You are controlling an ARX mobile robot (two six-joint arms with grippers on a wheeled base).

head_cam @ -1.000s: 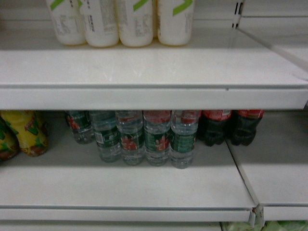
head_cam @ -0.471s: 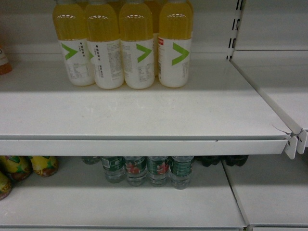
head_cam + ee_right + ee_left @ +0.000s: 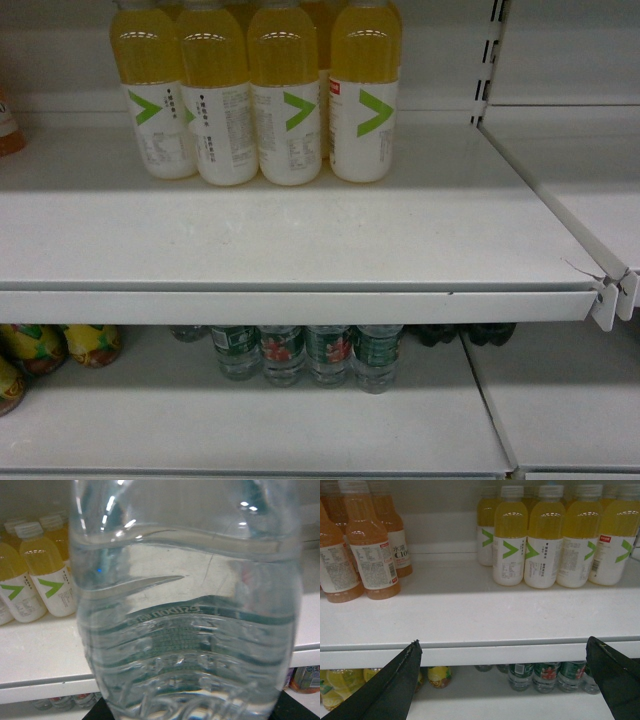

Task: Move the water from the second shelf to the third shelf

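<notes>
Four yellow juice bottles (image 3: 258, 95) stand at the shelf's (image 3: 300, 240) back edge, the left claw (image 3: 505, 680) gapes level, and the right claw, mostly unseen, seemingly holds one water bottle (image 3: 185, 605).

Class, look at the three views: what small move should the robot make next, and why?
Probably carry the water bottle forward over the bare part of the upper shelf, right of the yellow drinks. The bottle fills the right wrist view, apparently held, and that patch looks free.

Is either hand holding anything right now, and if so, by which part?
The right hand seems to hold a water bottle, apparently low on its body; the grip itself is hidden. The left hand is open and empty.
</notes>
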